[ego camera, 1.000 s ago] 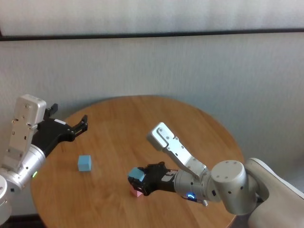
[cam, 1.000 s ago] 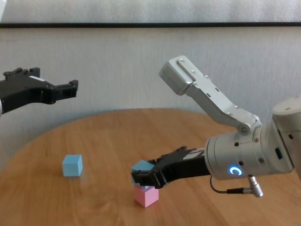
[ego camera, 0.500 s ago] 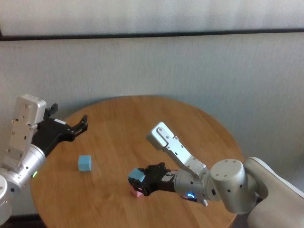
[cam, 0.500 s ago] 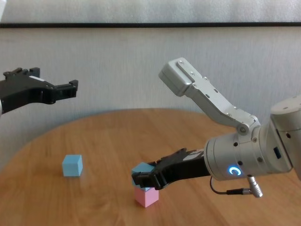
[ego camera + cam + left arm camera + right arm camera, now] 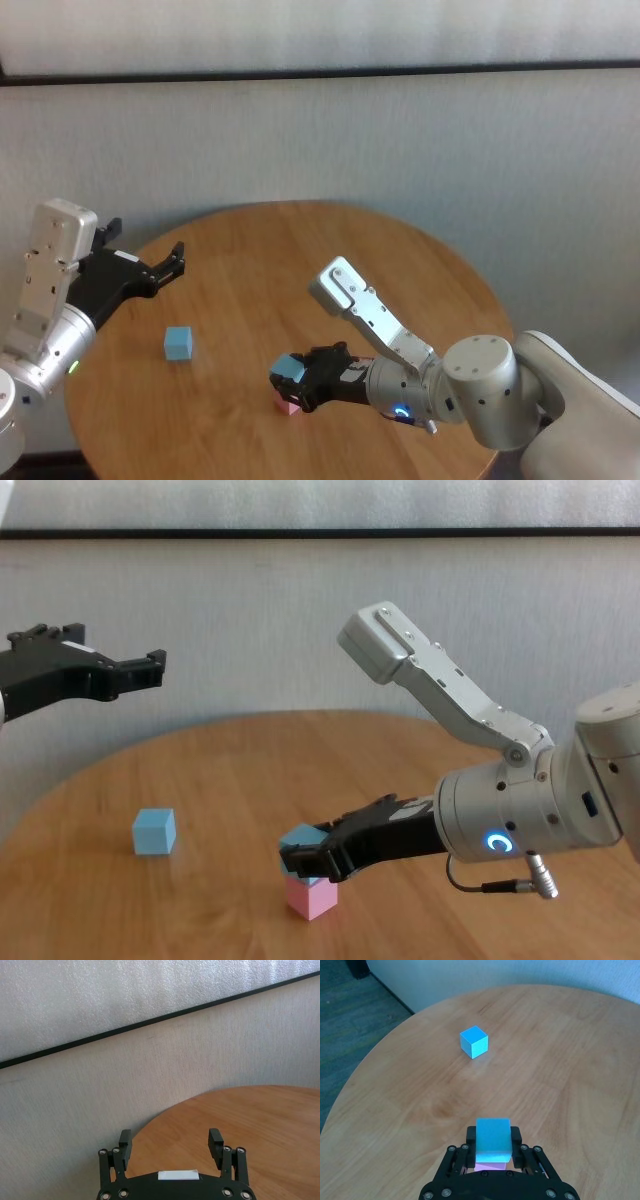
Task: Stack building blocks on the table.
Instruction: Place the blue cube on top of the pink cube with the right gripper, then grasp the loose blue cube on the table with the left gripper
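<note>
a light blue block [image 5: 300, 839] sits over a pink block [image 5: 311, 896]; another light blue block [image 5: 178, 343] lies apart. the table [image 5: 300, 260] is warm brown wood grain. both grippers are black, the arms pale grey.

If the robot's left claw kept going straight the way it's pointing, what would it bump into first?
Probably the wall. The open left gripper points over the table's far edge, above it, with nothing else showing in that line, though depth is hard to judge.
</note>
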`<state>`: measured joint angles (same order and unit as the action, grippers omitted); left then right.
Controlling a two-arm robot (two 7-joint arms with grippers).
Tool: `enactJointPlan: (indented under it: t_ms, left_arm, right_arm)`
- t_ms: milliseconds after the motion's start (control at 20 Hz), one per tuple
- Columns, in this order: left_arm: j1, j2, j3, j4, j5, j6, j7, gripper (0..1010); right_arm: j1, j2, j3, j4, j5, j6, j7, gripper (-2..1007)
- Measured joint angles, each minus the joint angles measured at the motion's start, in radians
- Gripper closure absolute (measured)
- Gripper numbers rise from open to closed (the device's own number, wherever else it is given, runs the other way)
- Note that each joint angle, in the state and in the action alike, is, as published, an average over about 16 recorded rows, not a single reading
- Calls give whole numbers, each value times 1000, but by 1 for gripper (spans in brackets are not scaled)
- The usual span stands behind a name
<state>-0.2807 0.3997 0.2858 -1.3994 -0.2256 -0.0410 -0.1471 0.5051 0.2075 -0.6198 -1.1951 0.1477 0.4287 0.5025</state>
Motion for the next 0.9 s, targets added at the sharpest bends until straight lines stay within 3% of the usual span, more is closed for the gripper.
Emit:
enactJointPlan:
  t_ms: [500,900]
  left_arm:
    - [0,0,0,0,0,0,0,11]
    - [0,0,0,0,0,0,0,11]
  right_arm:
    - [-4,4,4,-10,4,-5,0,313]
    - [-29,29,34,-72,33,-33,-2,87]
